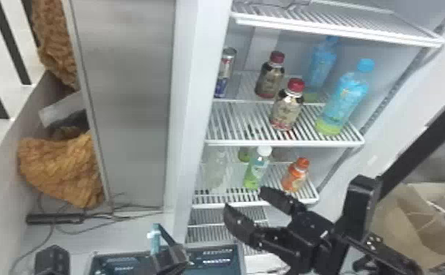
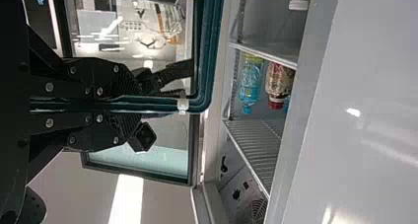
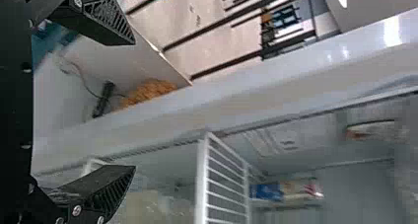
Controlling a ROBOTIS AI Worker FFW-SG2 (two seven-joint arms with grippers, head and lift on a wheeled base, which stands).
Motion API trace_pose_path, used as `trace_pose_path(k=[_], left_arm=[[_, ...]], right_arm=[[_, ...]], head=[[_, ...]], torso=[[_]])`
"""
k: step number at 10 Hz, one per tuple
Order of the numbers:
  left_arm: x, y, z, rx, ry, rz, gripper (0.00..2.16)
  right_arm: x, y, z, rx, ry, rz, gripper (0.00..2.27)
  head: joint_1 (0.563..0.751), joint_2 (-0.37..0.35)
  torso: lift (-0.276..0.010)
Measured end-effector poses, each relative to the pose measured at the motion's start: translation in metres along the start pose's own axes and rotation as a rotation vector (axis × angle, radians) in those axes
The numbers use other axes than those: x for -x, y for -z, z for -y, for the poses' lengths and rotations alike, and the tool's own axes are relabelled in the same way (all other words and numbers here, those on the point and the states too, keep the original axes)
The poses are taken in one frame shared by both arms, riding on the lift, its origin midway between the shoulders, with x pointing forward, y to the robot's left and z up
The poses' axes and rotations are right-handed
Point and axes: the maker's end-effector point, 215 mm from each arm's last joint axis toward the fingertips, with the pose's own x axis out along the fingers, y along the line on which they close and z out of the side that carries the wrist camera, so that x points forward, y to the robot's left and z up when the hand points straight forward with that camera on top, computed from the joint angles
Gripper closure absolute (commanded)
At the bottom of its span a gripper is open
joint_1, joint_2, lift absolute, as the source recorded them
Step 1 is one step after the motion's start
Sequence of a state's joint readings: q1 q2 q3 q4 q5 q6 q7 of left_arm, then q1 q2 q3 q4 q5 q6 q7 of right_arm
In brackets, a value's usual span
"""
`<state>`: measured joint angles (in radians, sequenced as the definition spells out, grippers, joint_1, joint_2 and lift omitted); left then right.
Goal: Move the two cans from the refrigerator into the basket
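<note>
Red-capped bottles (image 1: 285,111) stand left of blue-capped bottles (image 1: 344,102); below, a white-capped bottle (image 1: 257,172) stands left of an orange-capped bottle (image 1: 295,178). Brown paper (image 1: 404,226) lies right.

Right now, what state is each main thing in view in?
Refrigerator: open.
Can: upright, shelved.
Front red-capped bottle: upright, capped.
Front blue-capped bottle: upright, capped.
White-capped bottle: upright, capped.
Orange-capped bottle: upright, capped.
Basket: held by its rim.
Left pincer: shut on basket rim.
Right pincer: open, empty.

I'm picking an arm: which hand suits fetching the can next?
Probably right: the right hand is open near the refrigerator, where the can stands; the left hand is shut on the basket.
</note>
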<state>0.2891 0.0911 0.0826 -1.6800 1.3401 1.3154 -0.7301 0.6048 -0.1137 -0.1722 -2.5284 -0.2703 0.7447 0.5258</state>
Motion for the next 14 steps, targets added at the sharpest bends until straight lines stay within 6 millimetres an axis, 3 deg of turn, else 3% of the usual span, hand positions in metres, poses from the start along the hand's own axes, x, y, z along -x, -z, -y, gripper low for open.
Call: trace_pose_path(k=[3, 4, 6, 9, 14], left_arm=[[-0.001, -0.001, 0.001, -0.003, 0.002, -0.001, 1.19], [-0.003, -0.001, 0.001, -0.005, 0.003, -0.005, 1.19], [-0.004, -0.001, 0.002, -0.006, 0.005, -0.006, 1.19], [-0.006, 0.000, 0.002, -0.006, 0.005, -0.011, 1.19], [-0.006, 0.001, 0.001, -0.004, 0.002, -0.013, 1.19]], right_arm=[[0.003, -0.051, 0.023, 0.062, 0.119, 0.158, 0.15], [0.001, -0.059, 0.033, 0.068, 0.144, 0.194, 0.15], [-0.007, -0.067, 0.056, 0.069, 0.212, 0.246, 0.16], [-0.038, -0.075, 0.080, 0.049, 0.256, 0.310, 0.15], [-0.079, -0.103, 0.107, 0.037, 0.304, 0.372, 0.15]], head=[[0.695, -0.284], [0.695, -0.294], [0.695, -0.310], [0.695, -0.302], [0.695, -0.283]], torso=[[-0.031], [-0.031], [-0.031], [-0.031], [-0.031]])
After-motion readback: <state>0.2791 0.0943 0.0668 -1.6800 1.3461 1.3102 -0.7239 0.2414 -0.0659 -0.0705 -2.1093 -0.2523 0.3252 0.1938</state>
